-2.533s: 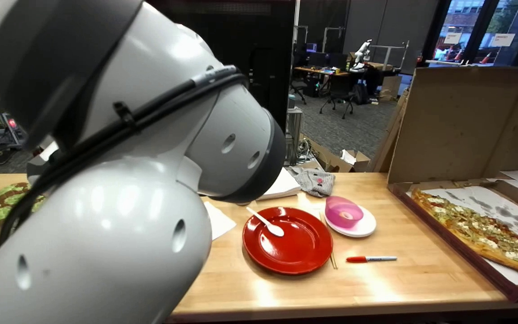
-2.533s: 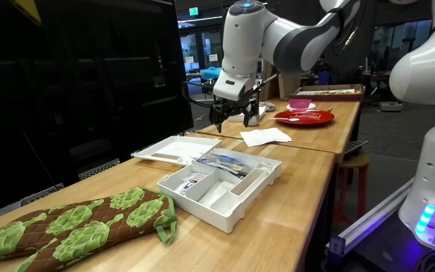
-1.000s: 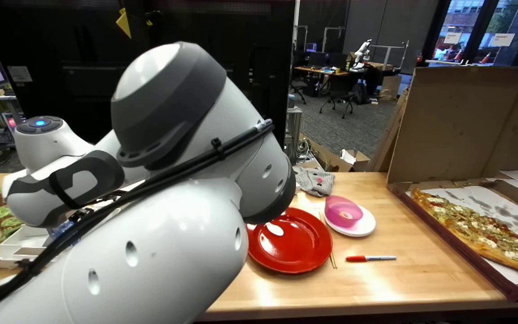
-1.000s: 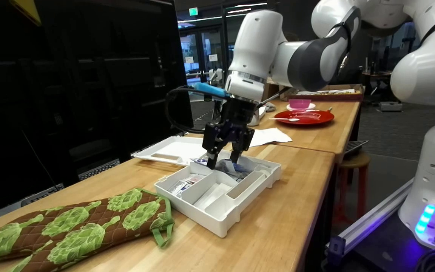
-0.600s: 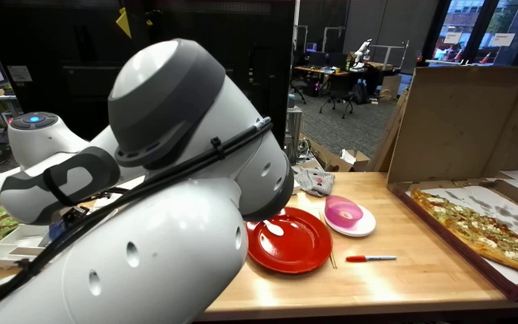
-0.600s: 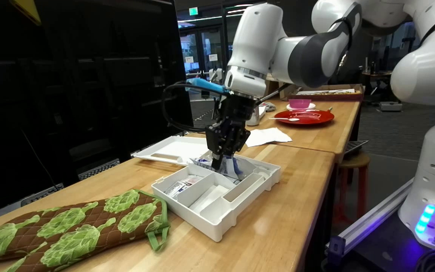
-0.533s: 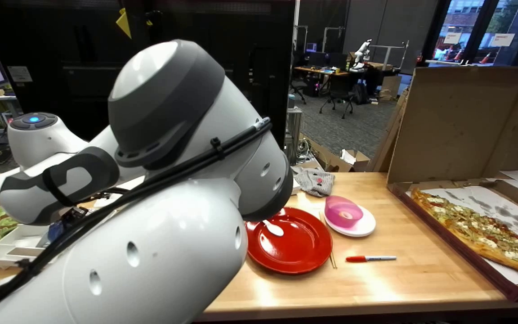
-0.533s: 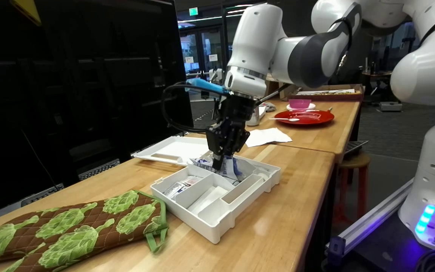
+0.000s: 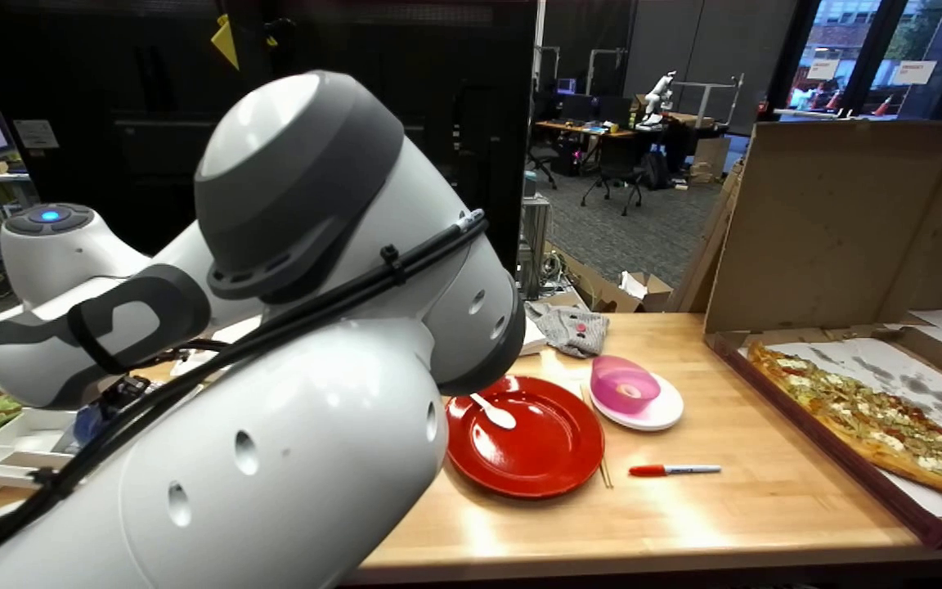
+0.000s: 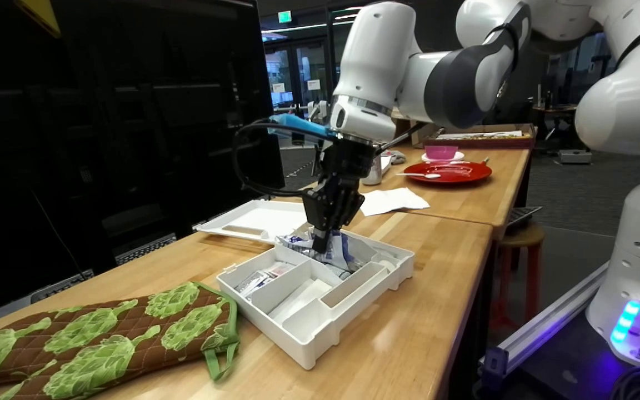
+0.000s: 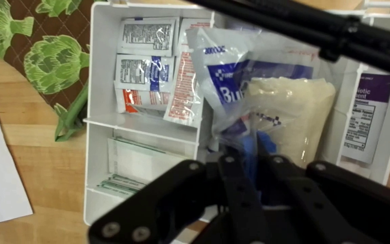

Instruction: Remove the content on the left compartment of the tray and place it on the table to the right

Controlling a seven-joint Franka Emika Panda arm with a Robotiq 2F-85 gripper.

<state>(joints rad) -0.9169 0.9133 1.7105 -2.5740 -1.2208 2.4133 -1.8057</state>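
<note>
The white compartmented tray (image 10: 264, 323) sits on the wooden table (image 10: 392, 328). In the wrist view its large compartment holds a white-and-blue packet (image 11: 224, 89), a beige pack (image 11: 288, 115) and a blue item in clear plastic (image 11: 250, 149). My gripper (image 10: 323, 244) reaches down into that compartment. Its fingers are shut on the blue item in clear plastic, pinching it near the tips; how much of it is gripped cannot be seen. Foil sachets (image 11: 146, 37) and paper-wrapped strips (image 11: 141, 157) lie in smaller compartments. In an exterior view the arm hides most of the tray.
Close by the tray lies a green-and-brown oven mitt (image 10: 148, 333), and behind the tray the white lid (image 10: 267, 219). White paper (image 10: 395, 201), a red plate (image 9: 524, 442) with a spoon, a pink bowl (image 9: 625, 388), a marker (image 9: 674, 470) and a pizza box stand farther along.
The gripper has come down into the large compartment and closed on the plastic-wrapped item. The tray has slid toward the oven mitt, which has shifted along with it.
</note>
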